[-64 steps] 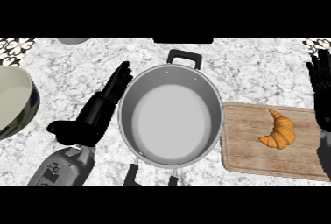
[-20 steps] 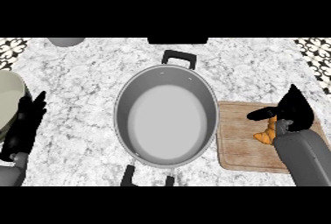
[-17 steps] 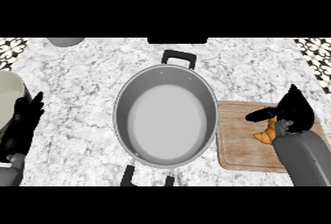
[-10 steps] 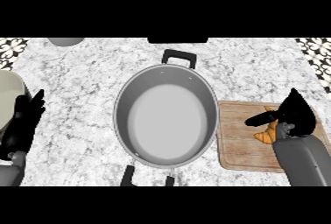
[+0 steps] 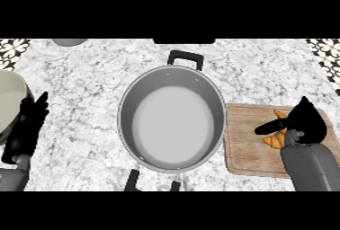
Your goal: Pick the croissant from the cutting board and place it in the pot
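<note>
Since 3.2 s ago the right hand (image 5: 304,121) has come down from the counter's (image 5: 86,81) right edge onto the cutting board (image 5: 249,143), fingers and thumb curling round the croissant (image 5: 275,140) (mostly hidden beneath). Pot (image 5: 171,119) sits just left, nothing inside. Left hand (image 5: 26,128) rests open at far left.

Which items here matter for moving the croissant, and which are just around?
In the job:
croissant
cutting board
pot
right hand, over the croissant

Lying about:
pale bowl at the left edge
left hand, resting
</note>
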